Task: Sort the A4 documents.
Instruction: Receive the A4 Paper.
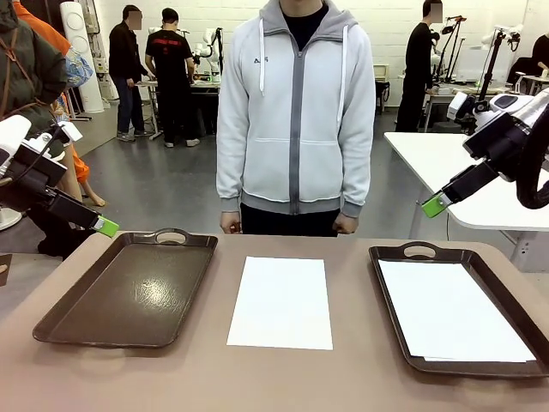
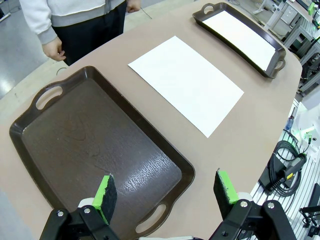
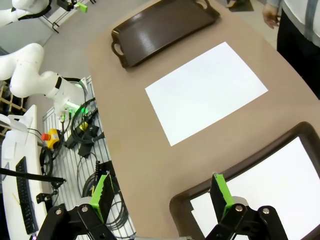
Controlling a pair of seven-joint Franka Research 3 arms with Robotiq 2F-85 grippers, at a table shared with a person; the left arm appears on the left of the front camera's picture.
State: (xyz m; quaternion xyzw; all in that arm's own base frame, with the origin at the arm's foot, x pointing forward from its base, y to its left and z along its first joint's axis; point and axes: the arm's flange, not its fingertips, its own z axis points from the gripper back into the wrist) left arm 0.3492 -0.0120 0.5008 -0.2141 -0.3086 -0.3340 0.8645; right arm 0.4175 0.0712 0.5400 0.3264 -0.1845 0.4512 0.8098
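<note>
One A4 document (image 1: 281, 302) lies flat on the brown table between two dark trays; it also shows as a white sheet (image 2: 186, 82) (image 3: 206, 91) in both wrist views. A second sheet (image 1: 450, 311) (image 3: 260, 200) rests inside the right tray (image 1: 403, 343). The left tray (image 1: 133, 292) (image 2: 95, 150) holds nothing. My left gripper (image 2: 166, 192) hovers open above the left tray's near end, and in the front view it shows at the left edge (image 1: 103, 226). My right gripper (image 3: 162, 192) stands open above the right tray's near corner, raised at the right side (image 1: 434, 204).
A person in a grey hooded jacket (image 1: 296, 112) stands at the table's far edge, hands (image 1: 230, 223) down at the sides. Cables and an emergency stop button (image 3: 52, 137) lie on the wire rack beside the table. Another white table (image 1: 446, 172) stands at the right.
</note>
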